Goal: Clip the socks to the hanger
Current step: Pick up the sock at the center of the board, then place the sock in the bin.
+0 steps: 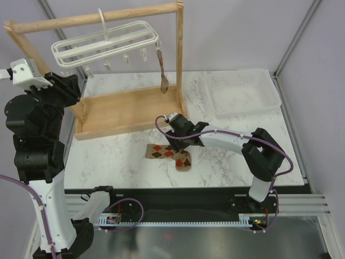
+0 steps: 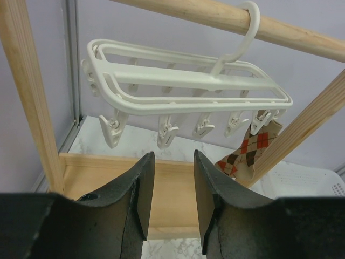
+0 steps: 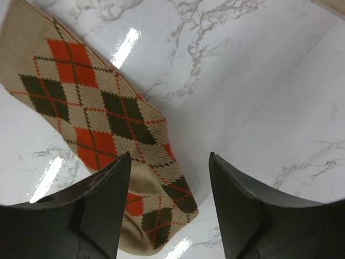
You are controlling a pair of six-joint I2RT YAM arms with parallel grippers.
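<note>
Right hand (image 3: 170, 162): wide open, empty, over the sock (image 3: 91, 102).
Left hand (image 2: 173, 162): slightly parted, empty.
Grasp: I'd pinch one end only.

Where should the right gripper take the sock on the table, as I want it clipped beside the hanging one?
Probably near its straight cuff end, leaving the edge free for a clip. Come straight down from above: the sock lies flat on the table, so only a top pinch works. The open right gripper sits over the sock's bend.
</note>
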